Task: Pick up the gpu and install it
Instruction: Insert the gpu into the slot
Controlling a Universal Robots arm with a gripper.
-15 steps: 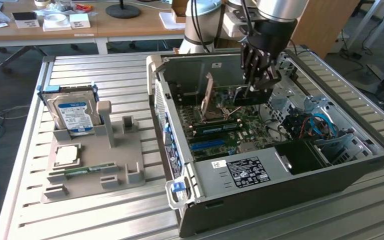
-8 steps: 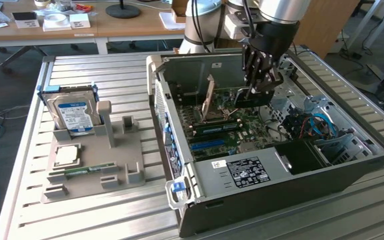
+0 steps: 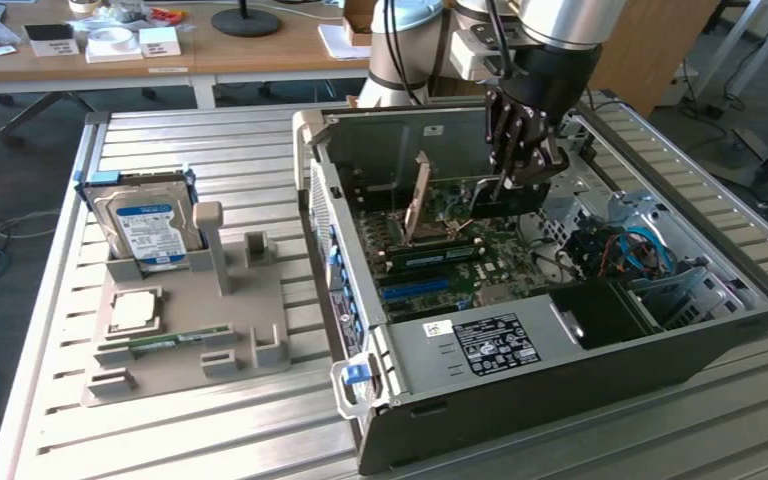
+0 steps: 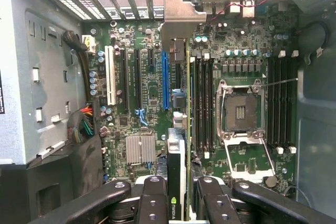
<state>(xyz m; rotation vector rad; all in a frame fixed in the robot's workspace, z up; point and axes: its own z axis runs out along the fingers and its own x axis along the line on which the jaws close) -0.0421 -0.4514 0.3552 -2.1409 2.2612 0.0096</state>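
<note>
The gpu [image 4: 176,163] is seen edge-on in the wrist view, a thin card with a black face, a green board edge and a silver end bracket [image 4: 180,22]. My gripper [image 4: 181,205] is shut on it, with one black finger [image 4: 152,203] on each side. The card stands upright over the green motherboard [image 4: 136,103], just beside the long blue slot [image 4: 165,77]. Whether it touches the slot I cannot tell. In the exterior view, my gripper [image 3: 524,172] reaches down into the open computer case [image 3: 491,380] and holds the dark gpu [image 3: 504,200] over the board.
Memory sticks [image 4: 205,103] and an open CPU socket [image 4: 241,111] lie beside the card. The case walls and drive bay [image 3: 611,310] close in around it. On the exterior view's left, a grey holder [image 3: 184,330] carries a blue-labelled hard drive [image 3: 147,228], a CPU [image 3: 135,310] and a memory stick [image 3: 164,342].
</note>
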